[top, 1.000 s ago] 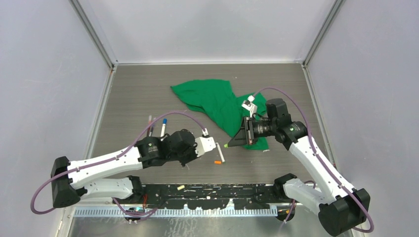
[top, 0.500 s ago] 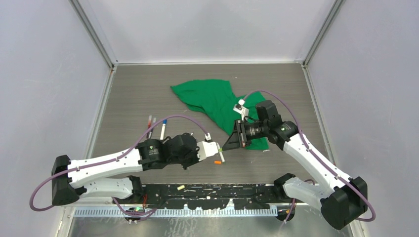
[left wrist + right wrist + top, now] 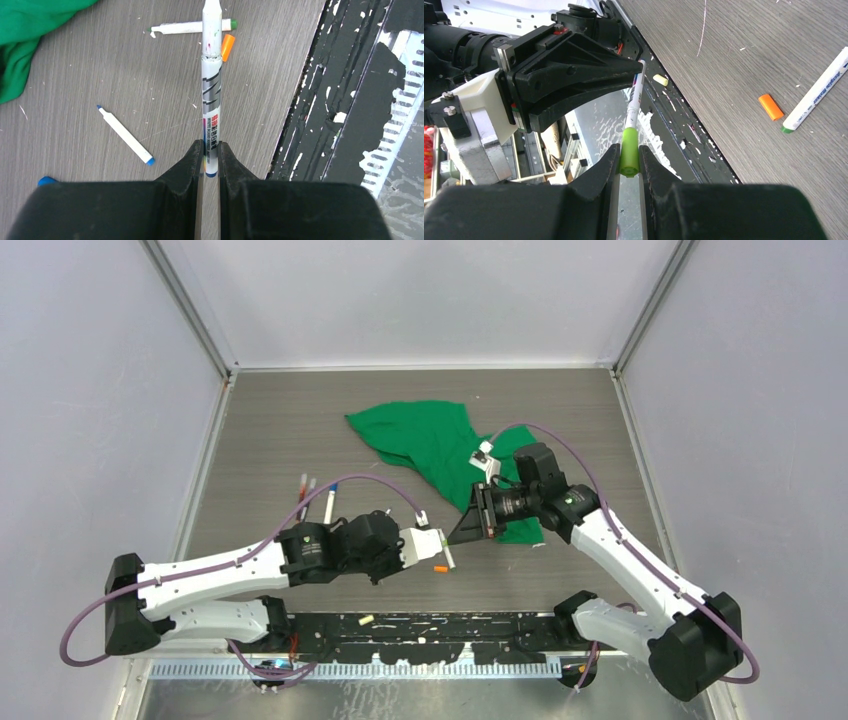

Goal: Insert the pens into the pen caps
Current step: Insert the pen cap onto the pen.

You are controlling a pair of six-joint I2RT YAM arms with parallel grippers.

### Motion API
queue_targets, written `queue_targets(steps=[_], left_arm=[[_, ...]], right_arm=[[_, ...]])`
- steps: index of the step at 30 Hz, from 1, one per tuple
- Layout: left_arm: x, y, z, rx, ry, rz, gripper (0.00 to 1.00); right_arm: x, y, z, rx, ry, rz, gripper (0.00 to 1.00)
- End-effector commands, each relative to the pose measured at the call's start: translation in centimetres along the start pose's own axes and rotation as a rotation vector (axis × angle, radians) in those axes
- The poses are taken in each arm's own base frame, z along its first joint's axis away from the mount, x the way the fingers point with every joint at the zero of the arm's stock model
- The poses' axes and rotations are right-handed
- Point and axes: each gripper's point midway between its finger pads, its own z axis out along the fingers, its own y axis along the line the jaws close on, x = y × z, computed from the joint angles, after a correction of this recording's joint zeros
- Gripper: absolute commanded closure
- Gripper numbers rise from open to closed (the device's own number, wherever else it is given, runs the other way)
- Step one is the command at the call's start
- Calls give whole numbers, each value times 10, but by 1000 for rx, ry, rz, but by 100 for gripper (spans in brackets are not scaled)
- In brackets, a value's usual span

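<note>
My left gripper (image 3: 211, 145) is shut on the blue-ended back of a white pen (image 3: 211, 100), which sticks out from it above the table. My right gripper (image 3: 629, 147) is shut on a green pen cap (image 3: 629, 150). The pen (image 3: 635, 95) runs from the left gripper (image 3: 574, 75) to the cap's mouth, tip at or just inside it. In the top view the two grippers (image 3: 432, 543) (image 3: 458, 533) meet nose to nose near the table's front middle. An orange cap (image 3: 227, 47), a green-ended pen (image 3: 192, 27) and a blue-tipped pen (image 3: 125, 135) lie on the table.
A green cloth (image 3: 430, 445) lies behind the right gripper. Three pens (image 3: 315, 492) lie left of centre. A yellow cap (image 3: 366, 620) sits on the black base rail (image 3: 480, 630) at the near edge. A blue cap (image 3: 47, 180) lies beside the left gripper.
My right gripper has moved left with the green cap to meet the left gripper's pen. The left gripper shifted slightly toward the near edge. Little has moved in the last half second.
</note>
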Motion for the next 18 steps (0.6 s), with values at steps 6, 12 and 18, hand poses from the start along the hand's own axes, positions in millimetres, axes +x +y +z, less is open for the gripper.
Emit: queue_targets(steps=[6, 12, 18], left_arm=[[-27, 1, -3, -8, -100, -23, 100], [-39, -1, -3, 3, -140, -50, 100], [-56, 2, -3, -5, -193, -64, 100]], right_arm=[[2, 1, 10, 1, 12, -38, 99], [8, 1, 20, -6, 21, -27, 99], [13, -2, 27, 0, 35, -30, 99]])
